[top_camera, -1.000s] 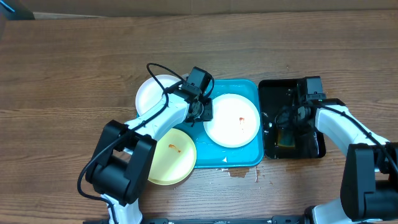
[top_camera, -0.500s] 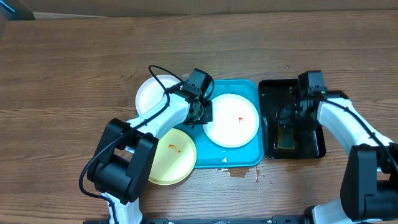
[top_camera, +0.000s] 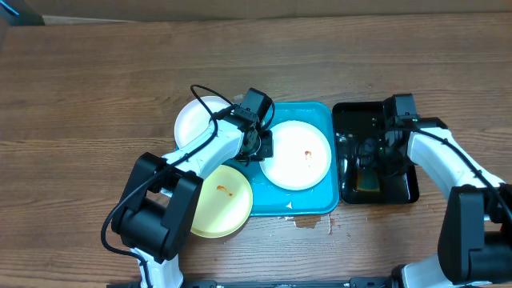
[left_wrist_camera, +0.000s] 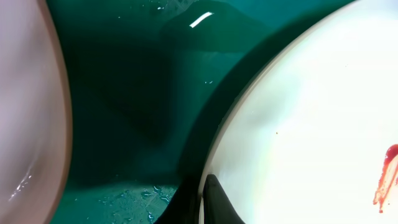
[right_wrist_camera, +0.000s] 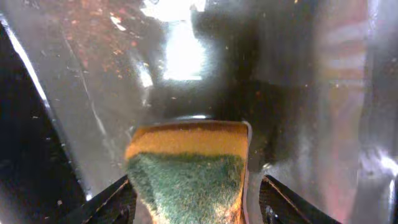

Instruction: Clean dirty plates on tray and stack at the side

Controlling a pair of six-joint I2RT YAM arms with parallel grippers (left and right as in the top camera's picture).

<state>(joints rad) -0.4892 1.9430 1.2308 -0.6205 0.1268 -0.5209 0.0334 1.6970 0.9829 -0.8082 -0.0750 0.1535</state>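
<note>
Tray (top_camera: pixel 320 204) on tabletop (top_camera: pixel 96 80), sponge tray (top_camera: pixel 346 120) at its right.
One plate (top_camera: pixel 298 154) lies inside; a far plate (top_camera: pixel 196 120) and a near plate (top_camera: pixel 220 200) at its left edge.

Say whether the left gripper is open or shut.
Shut on the smeared white plate: the left wrist view shows the left gripper pinching its rim.

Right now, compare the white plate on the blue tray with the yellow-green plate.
The white plate lies inside the tray; the yellow-green plate sits mostly over its near left corner. The left pincer pinches the white plate's rim; nothing grips the yellow-green plate. Both are round, shallow and carry a reddish smear.
</note>
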